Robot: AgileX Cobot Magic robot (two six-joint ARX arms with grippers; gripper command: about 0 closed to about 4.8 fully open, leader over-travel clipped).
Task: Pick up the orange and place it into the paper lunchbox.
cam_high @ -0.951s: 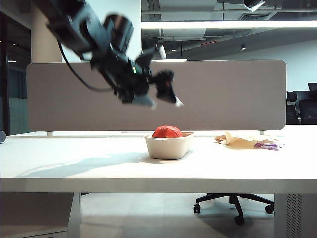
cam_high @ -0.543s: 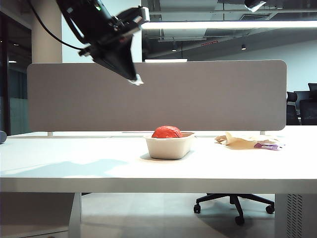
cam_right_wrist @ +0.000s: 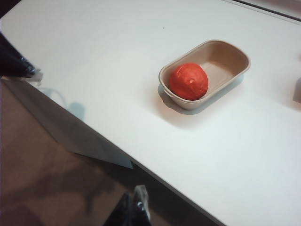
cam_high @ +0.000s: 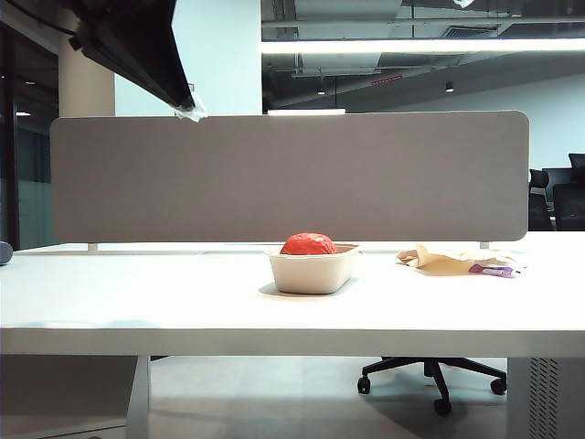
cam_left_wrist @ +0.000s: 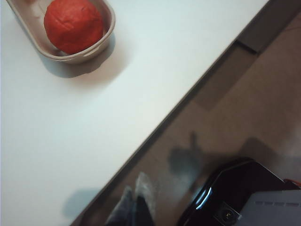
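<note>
The red-orange orange point(cam_high: 308, 243) lies inside the beige paper lunchbox point(cam_high: 313, 274) in the middle of the white table. My left gripper point(cam_high: 190, 108) hangs high at the upper left, far from the box and empty. In the left wrist view its fingertips point(cam_left_wrist: 136, 203) are pressed together over the table's front edge, with the orange point(cam_left_wrist: 74, 24) and the lunchbox point(cam_left_wrist: 96, 51) well away. My right gripper point(cam_right_wrist: 135, 207) is shut and empty off the table's edge. The right wrist view shows the orange point(cam_right_wrist: 188, 81) at one end of the lunchbox point(cam_right_wrist: 228, 56).
Crumpled tan paper with a purple scrap point(cam_high: 454, 261) lies on the table to the right of the box. A grey partition point(cam_high: 366, 174) runs along the back of the table. An office chair base point(cam_high: 430, 375) stands under the table. A dark robot base point(cam_left_wrist: 244, 197) sits below the edge.
My left arm has lifted and pulled back from above the box to the upper left, and its jaws have gone from open to shut. The orange has stayed in the lunchbox.
</note>
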